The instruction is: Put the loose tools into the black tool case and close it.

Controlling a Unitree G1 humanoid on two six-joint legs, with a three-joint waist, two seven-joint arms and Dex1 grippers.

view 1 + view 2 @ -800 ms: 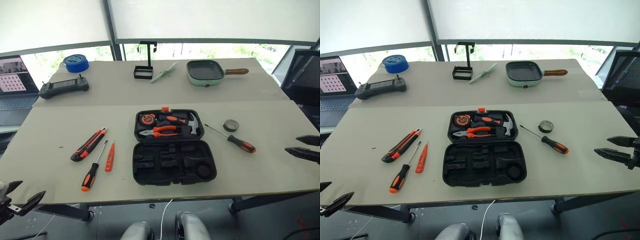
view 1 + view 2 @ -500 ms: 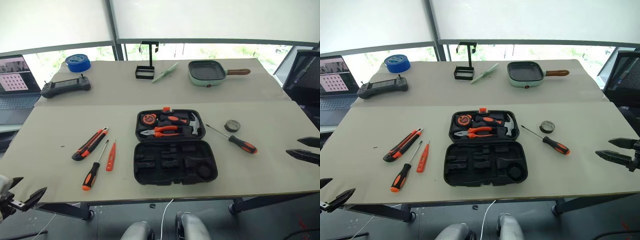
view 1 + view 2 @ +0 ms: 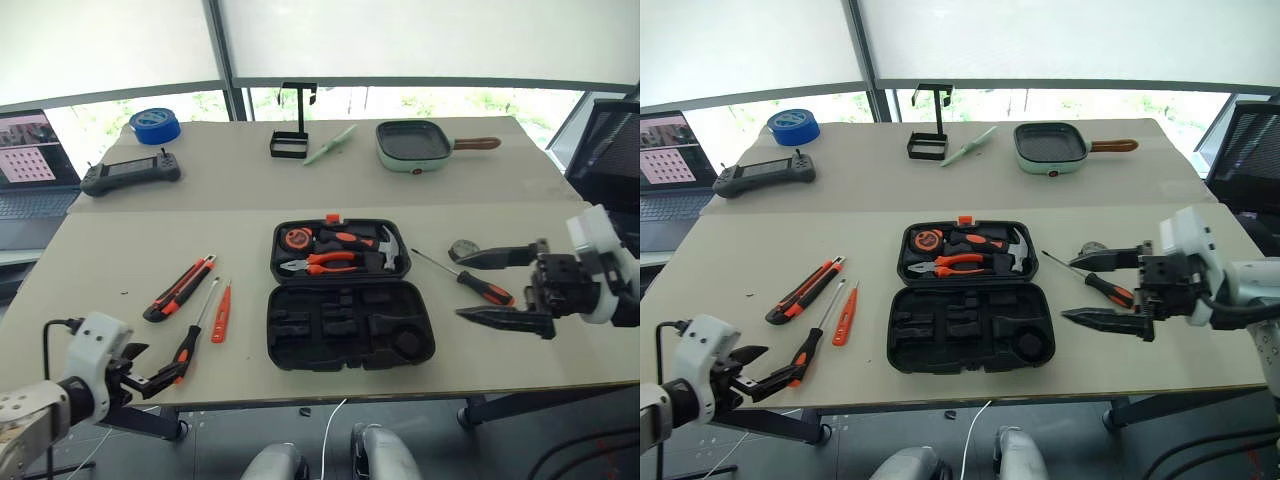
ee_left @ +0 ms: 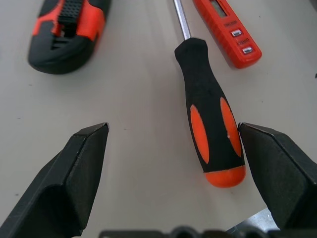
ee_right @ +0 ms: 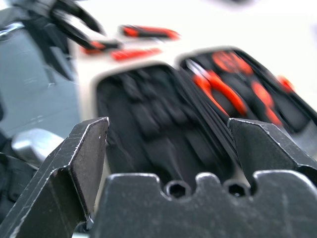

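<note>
Both jaws spread. Left gripper at screwdriver near desk edge; a nudge could drop it.

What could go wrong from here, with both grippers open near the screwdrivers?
1. The left gripper sits at the table edge by the left screwdriver; a poor close may push it off.
2. The right gripper hangs over the right screwdriver; it may knock the small tape roll or the open tool case.
</note>
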